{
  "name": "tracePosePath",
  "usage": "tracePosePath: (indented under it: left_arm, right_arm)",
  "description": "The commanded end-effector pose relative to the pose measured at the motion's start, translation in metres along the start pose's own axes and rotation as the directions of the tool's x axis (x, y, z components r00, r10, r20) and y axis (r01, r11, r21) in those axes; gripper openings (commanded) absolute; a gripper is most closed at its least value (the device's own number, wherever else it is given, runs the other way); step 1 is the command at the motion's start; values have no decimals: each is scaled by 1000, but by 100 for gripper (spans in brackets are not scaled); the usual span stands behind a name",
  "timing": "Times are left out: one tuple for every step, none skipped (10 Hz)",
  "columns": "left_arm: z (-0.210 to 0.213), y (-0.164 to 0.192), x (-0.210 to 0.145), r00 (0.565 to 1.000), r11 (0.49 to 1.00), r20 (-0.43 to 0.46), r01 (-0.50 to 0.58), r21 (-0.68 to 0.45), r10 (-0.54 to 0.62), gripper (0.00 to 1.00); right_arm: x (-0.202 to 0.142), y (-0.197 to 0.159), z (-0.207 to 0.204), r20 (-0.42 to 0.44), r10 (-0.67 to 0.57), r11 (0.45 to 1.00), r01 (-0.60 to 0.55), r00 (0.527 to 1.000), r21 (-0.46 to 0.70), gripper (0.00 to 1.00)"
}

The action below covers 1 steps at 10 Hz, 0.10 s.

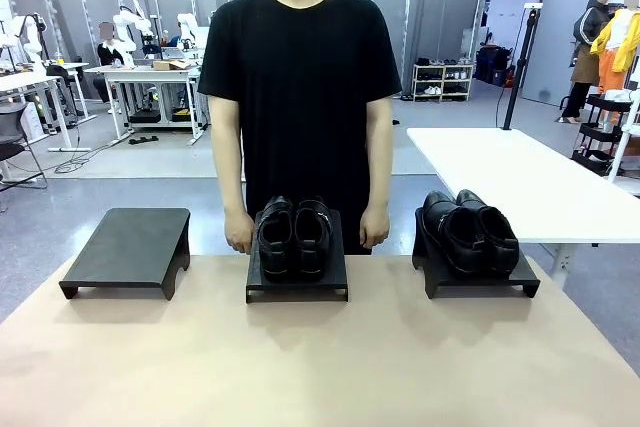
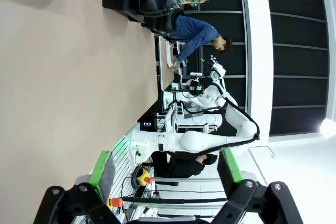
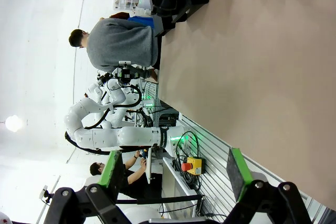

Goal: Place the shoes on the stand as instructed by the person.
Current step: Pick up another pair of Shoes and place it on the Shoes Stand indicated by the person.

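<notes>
Left gripper (image 2: pixel 165 174) and right gripper (image 3: pixel 173 174): both spread apart, grasping nothing, above the table (image 1: pixel 320 357). 2 shoe pairs near its far edge: 1 on the middle stand (image 1: pixel 297 282), 1 on the right stand (image 1: pixel 480 280). Left stand (image 1: pixel 130 247) bare. Person (image 1: pixel 300 97) behind the far edge.

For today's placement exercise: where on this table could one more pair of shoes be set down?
The flat black stand at the left is bare. The tan tabletop in front of all three stands is open too. The middle black stand holds the buckled glossy black shoes; the right black stand holds plain ones.
</notes>
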<state>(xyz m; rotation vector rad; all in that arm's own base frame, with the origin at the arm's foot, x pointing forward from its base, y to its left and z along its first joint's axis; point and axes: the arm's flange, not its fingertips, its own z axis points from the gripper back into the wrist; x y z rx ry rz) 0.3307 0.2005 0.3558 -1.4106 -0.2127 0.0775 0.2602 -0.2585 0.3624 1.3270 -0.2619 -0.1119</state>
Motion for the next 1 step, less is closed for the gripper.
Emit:
tracePosePath:
  left_arm:
    - [1,1,-2,1000,1000,-9,9,4,-9,100]
  right_arm:
    - [-2,4,1,-5,-5,1000,5,1000,-5,100]
